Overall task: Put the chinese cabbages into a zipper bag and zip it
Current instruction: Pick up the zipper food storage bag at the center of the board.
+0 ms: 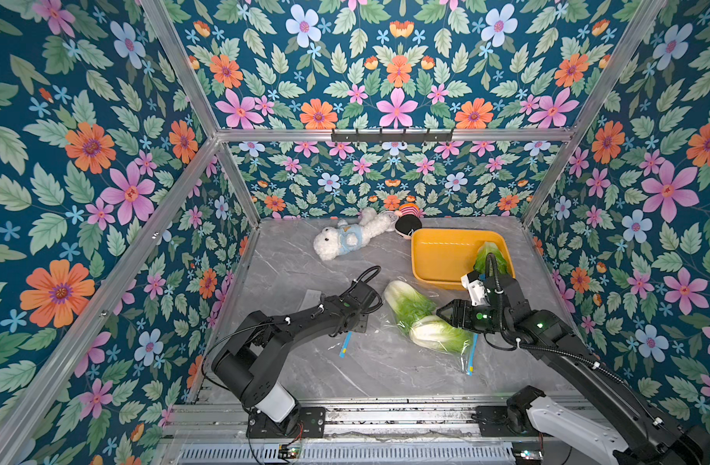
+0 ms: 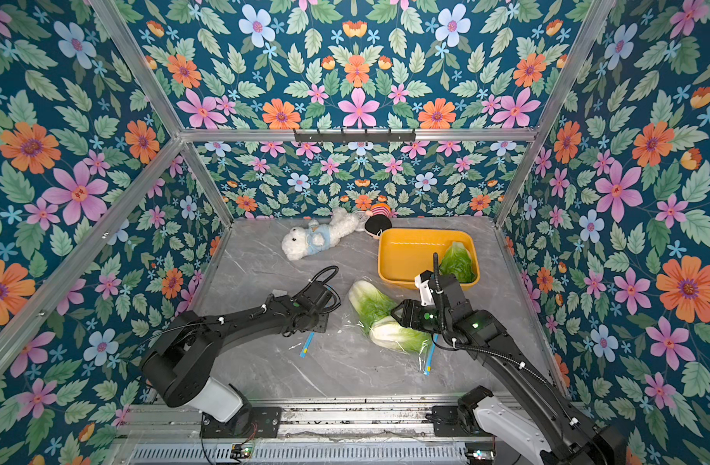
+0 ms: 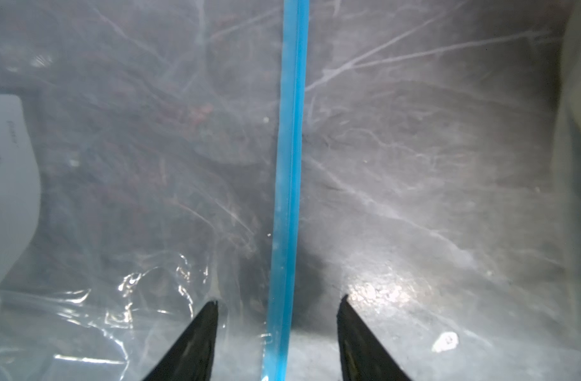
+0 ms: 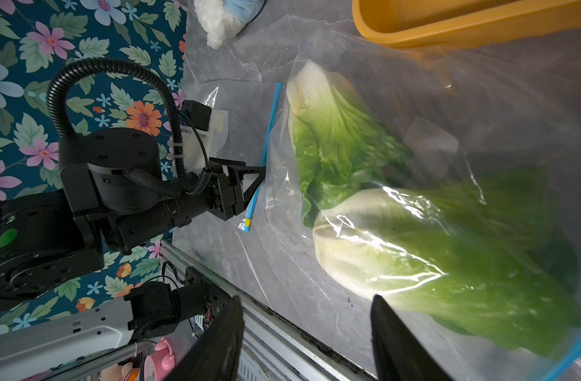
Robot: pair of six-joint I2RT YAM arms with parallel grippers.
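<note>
Left fingers: your left fingers (image 3: 190, 343) stand spread, one either side of a thin blue zipper strip (image 3: 287, 148), pinching nothing; whether they touch the plastic, you cannot tell.
Right fingers: your right fingers (image 4: 397, 336) are spread as well, with nothing between them, hanging by the leafy end of the bagged cabbages.
Landmark: the shallow yellow plastic tray (image 1: 442, 253) on the grey marbled bench (image 1: 345, 382).
Done: a small oblong white-and-green cabbage head (image 1: 407, 300) and a second cabbage head (image 1: 440, 334) lie touching inside a clear plastic zipper bag (image 4: 513, 115), just off the tray's wall on the robot's side.
Left in the tray: the third cabbage head (image 2: 458, 261) lies inside the tray, against its right-hand wall.
Bag mouth: the filled bag's own blue seal (image 1: 471, 356) lies past the leaves, farther from the tray; you cannot tell whether it is pressed shut.
Left strip: it looks like the edge of a second, flat, empty clear bag (image 4: 236, 109), farther from the tray than the filled one.
Progress: about two thirds of the loading looks done. You have one head to carry over and the zip to run.
</note>
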